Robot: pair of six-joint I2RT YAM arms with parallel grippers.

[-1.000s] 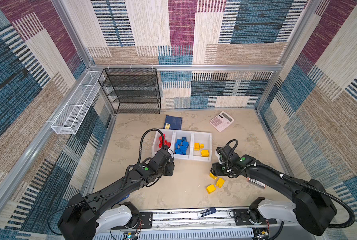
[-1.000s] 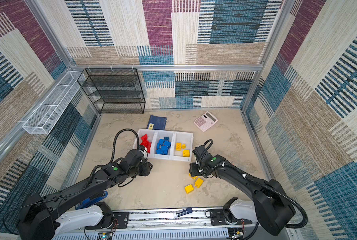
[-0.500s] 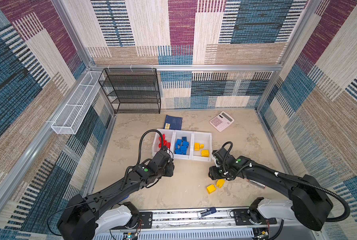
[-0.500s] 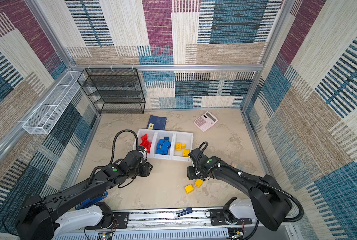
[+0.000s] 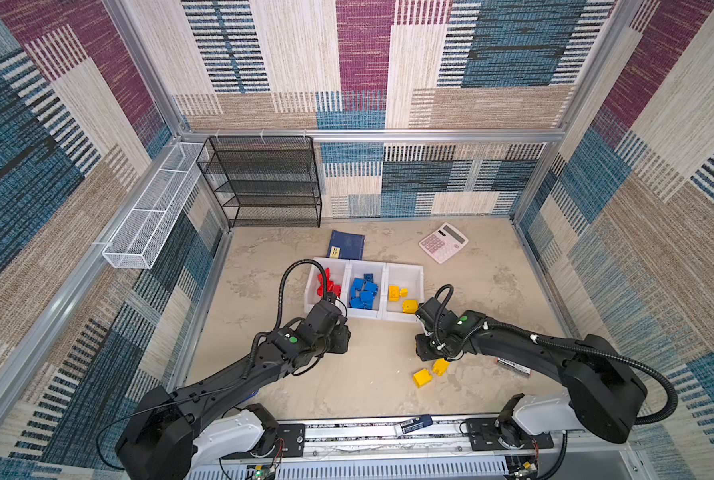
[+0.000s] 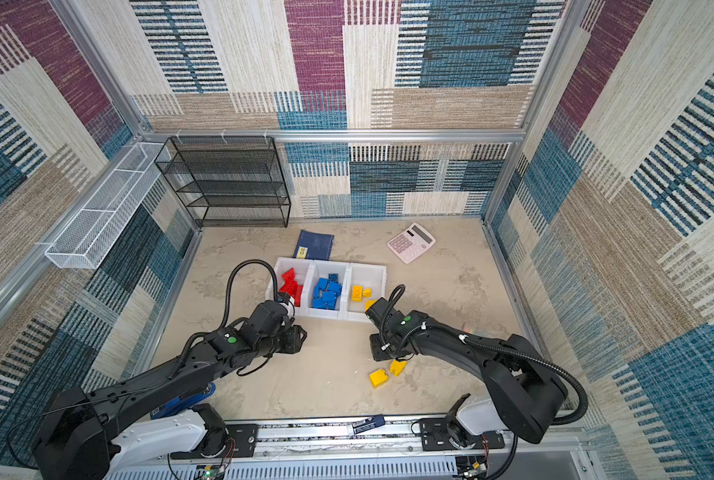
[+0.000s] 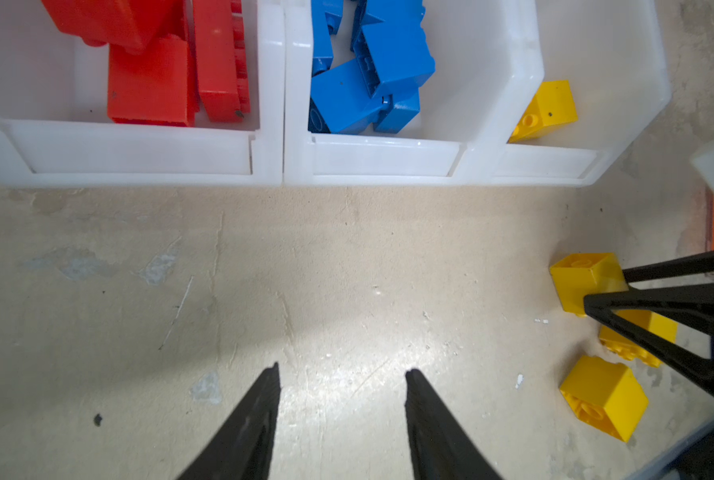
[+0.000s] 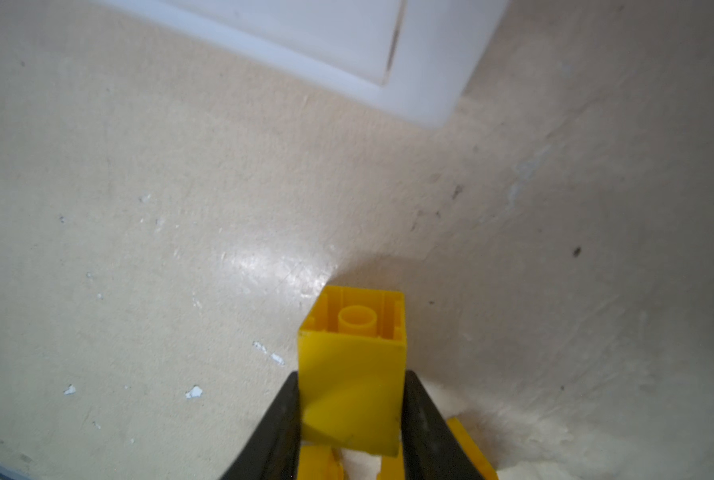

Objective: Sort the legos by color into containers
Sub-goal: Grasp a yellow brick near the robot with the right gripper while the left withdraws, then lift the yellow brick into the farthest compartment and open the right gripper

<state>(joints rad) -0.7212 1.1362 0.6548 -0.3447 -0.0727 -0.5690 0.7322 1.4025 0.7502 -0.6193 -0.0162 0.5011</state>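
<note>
Three joined white containers (image 5: pixel 368 314) hold red legos (image 5: pixel 326 286) on the left, blue legos (image 5: pixel 363 293) in the middle and yellow legos (image 5: pixel 401 297) on the right. My right gripper (image 8: pixel 351 380) is shut on a yellow lego (image 8: pixel 353 361) low over the floor, in front of the yellow bin's corner (image 8: pixel 426 83). Two more yellow legos (image 5: pixel 422 377) (image 5: pixel 441 366) lie just beside it. In both top views the right gripper (image 5: pixel 424 354) hides the held brick. My left gripper (image 7: pixel 341 370) stands open and empty over bare floor before the bins (image 7: pixel 280 166).
A pink calculator (image 5: pixel 443 242) and a dark-blue booklet (image 5: pixel 347 245) lie behind the bins. A black mesh rack (image 5: pixel 264 183) stands at the back left, with a white wire basket (image 5: pixel 147 224) on the left wall. A small light box (image 5: pixel 511 365) lies under the right arm.
My right gripper has shifted a little left and down onto one of the floor's yellow legos and shut on it. The left arm has not moved.
</note>
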